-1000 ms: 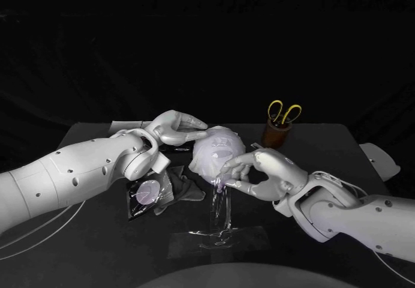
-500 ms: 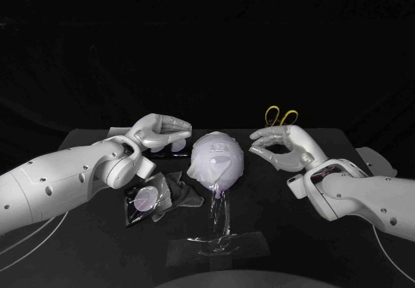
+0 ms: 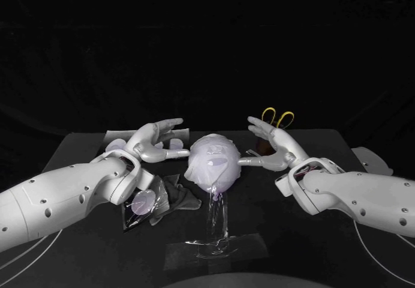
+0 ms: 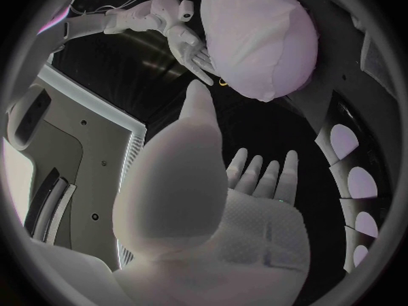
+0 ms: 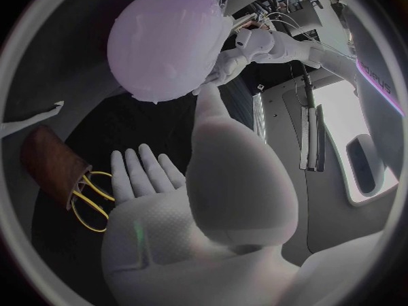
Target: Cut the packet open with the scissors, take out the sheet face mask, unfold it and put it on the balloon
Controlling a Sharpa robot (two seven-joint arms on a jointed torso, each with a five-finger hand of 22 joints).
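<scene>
Head view: balloon (image 3: pixel 216 157) stands on a clear stand (image 3: pixel 216 223) at frame centre, with the sheet face mask (image 3: pixel 206 174) draped over its front. Left hand (image 3: pixel 156 141) is just left of it and right hand (image 3: pixel 273 147) just right, both empty with fingers spread and thumbs pointing at the balloon; contact cannot be told. Packet (image 3: pixel 143 203) lies lower left. Scissors (image 3: pixel 277 116) stand behind the right hand.
</scene>
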